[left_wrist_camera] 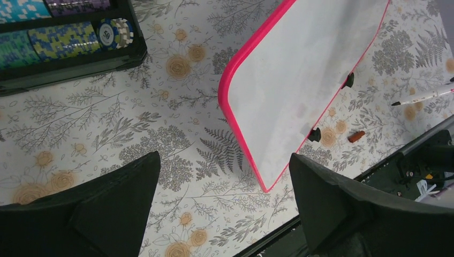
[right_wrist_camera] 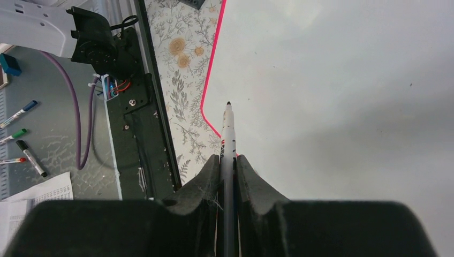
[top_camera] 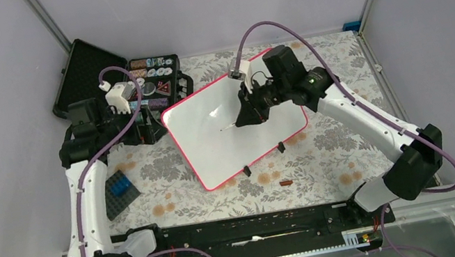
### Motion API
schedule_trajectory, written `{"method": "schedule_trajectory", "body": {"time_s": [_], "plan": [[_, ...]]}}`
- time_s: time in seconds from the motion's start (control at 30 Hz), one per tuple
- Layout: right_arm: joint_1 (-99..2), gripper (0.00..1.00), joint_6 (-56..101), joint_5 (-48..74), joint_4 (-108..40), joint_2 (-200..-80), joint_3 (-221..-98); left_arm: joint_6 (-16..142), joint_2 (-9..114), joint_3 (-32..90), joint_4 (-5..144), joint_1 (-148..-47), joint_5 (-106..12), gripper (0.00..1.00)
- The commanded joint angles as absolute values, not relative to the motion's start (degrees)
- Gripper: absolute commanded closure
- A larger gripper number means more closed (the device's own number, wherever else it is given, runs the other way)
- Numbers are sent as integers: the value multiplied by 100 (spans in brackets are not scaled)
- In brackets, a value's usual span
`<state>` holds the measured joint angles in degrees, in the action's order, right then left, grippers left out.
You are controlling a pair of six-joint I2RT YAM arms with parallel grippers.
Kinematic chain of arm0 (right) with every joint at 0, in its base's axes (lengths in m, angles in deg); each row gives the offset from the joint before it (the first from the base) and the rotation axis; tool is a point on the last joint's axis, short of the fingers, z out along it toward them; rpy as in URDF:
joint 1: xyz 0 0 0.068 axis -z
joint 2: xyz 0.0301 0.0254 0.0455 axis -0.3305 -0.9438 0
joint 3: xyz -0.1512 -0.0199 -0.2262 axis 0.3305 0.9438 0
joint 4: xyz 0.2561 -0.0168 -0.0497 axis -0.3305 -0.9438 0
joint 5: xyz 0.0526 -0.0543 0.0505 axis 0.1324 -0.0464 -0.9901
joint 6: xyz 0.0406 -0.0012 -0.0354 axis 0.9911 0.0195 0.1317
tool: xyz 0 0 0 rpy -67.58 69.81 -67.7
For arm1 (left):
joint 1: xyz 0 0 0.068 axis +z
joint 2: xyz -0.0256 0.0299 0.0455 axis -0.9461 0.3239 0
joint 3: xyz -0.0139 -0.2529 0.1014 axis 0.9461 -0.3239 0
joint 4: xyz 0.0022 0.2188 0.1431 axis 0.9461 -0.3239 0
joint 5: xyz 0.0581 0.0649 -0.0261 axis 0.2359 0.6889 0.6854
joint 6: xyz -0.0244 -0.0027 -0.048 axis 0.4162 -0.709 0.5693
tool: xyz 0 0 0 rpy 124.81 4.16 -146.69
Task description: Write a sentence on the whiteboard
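The whiteboard [top_camera: 212,138] lies tilted on the floral tablecloth, glossy white with a pink-red rim and two black clip feet on its near edge. No sentence shows on its face. My right gripper [top_camera: 243,115] hovers over the board's middle, shut on a white marker [right_wrist_camera: 228,134] with a black tip. The tip points down at the board [right_wrist_camera: 332,107]; whether it touches is unclear. My left gripper [top_camera: 147,123] hangs left of the board, open and empty. In its own view the fingertips [left_wrist_camera: 134,176] frame bare cloth near the board's corner [left_wrist_camera: 300,80].
An open black case [top_camera: 152,78] of poker chips [left_wrist_camera: 69,37] sits at the back left. A blue and grey brick plate [top_camera: 121,190] lies near the left arm. A small red-brown cap [top_camera: 285,181] lies in front of the board. Spare markers [right_wrist_camera: 21,134] lie off the table.
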<state>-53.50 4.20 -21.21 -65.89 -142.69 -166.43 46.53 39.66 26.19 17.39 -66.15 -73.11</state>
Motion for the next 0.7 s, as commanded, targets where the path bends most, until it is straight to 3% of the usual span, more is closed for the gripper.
{"method": "schedule_trajectory", "body": {"time_s": [0.0,0.37,0.57,0.67], "plan": [[-5556,100,814,-1716,-5556,-14268,-16499,4391,4040,2452,2235,-6472,-8092,3],[-6163,100,1034,-916,-4871,-14758,-16907,4522,4670,2377,2914,-6401,-9018,30],[-6280,100,1068,-835,-4971,-15079,-17371,4495,5022,2500,2961,-6398,-9199,52],[-6311,100,1033,-866,-5077,-15221,-17638,4472,5122,2506,2993,-6399,-9297,67]]}}
